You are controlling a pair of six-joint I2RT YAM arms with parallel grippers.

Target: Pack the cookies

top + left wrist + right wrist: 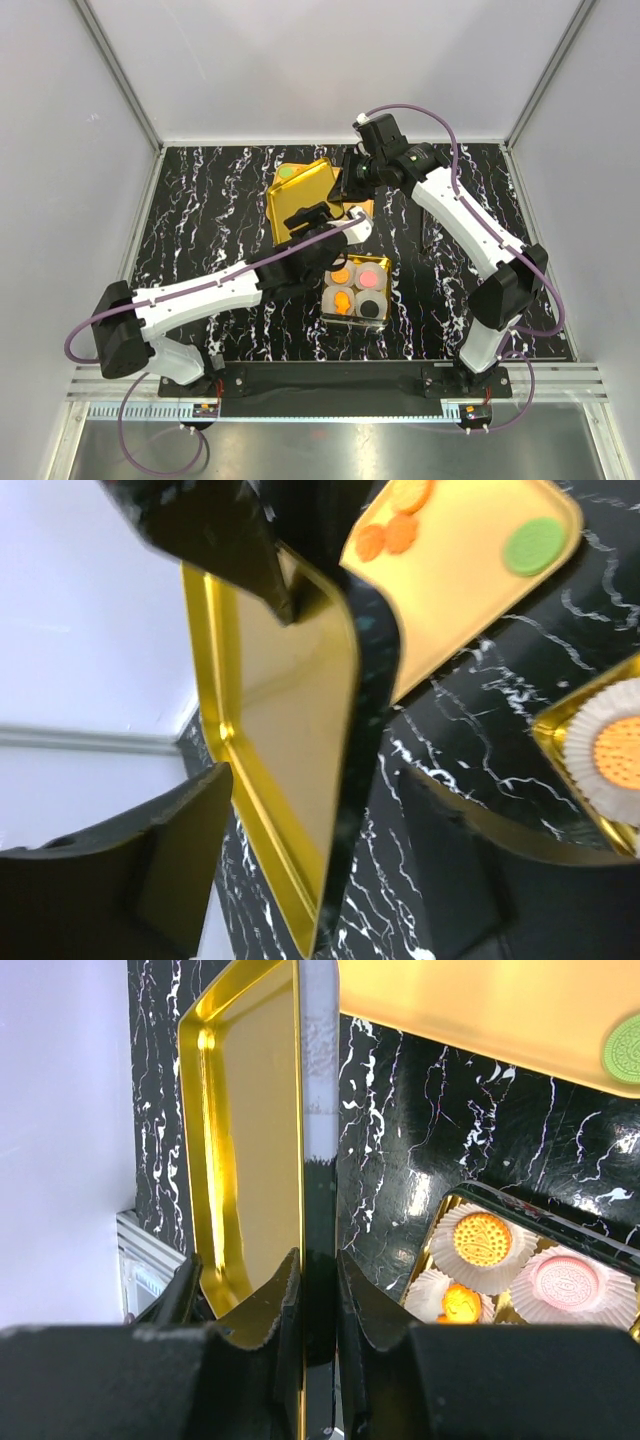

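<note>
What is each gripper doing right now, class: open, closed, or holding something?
Left gripper: open, the upright gold lid between its jaws.
Right gripper: closed, clamping the gold lid by its edge.

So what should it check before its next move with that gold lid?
1. Grip of right hand on gold lid: ok, clamped on its edge.
2. Position of left hand: ok, open around the lid.
3. Fill of box: ok, four cookies sit in it.
4. Everything packed: not ok, a green cookie and orange cookies lie on the tray.
5. Lid over the box: not ok, held beside it.
</note>
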